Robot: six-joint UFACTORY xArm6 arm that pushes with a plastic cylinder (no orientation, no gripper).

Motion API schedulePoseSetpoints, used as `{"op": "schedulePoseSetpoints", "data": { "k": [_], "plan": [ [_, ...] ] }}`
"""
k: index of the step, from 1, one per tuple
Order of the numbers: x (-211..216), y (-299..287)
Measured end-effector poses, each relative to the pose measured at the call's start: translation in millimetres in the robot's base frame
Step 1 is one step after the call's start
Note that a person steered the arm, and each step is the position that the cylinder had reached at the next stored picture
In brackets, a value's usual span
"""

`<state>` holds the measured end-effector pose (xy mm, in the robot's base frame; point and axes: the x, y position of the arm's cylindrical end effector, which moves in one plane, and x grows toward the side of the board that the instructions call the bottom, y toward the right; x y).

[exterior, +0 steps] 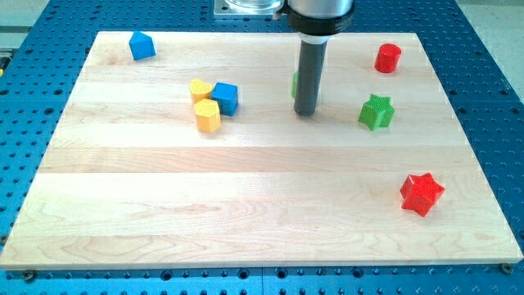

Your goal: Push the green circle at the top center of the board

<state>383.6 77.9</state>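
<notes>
Jaws are something you are not going to find on this arm: it is ending in a straight dark rod, so nothing is being clenched, released or grasped. You are seeing my tip (306,113) resting on the wooden board (246,205), slightly right of the middle and in its upper half.

Take the rod as your landmark. A thin green sliver is peeking out at the rod's left edge, just above my tip; this is probably the green circle (295,83), though the rod is hiding nearly all of it and its shape is not showing clearly. It is sitting right behind the rod, toward the view's top, near the top centre of the board.

To the view's right of the rod, close by, the green star (377,111) is lying about level with my tip. Farther right and higher, the red cylinder (387,58) is standing near the board's upper right corner. Well below and right of the rod, the red star (422,193) is sitting alone.

To the view's left of the rod, you are looking at a tight cluster: the blue cube (225,98), with one yellow block (201,89) touching its left side and another yellow block (208,115) just below. Far left and higher, the blue block (142,45) is sitting near the upper left corner.
</notes>
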Motion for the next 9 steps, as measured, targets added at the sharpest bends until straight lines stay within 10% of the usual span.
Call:
{"op": "schedulePoseSetpoints", "data": {
  "k": [3, 9],
  "plan": [
    [-13, 84],
    [-40, -40]
  ]
}}
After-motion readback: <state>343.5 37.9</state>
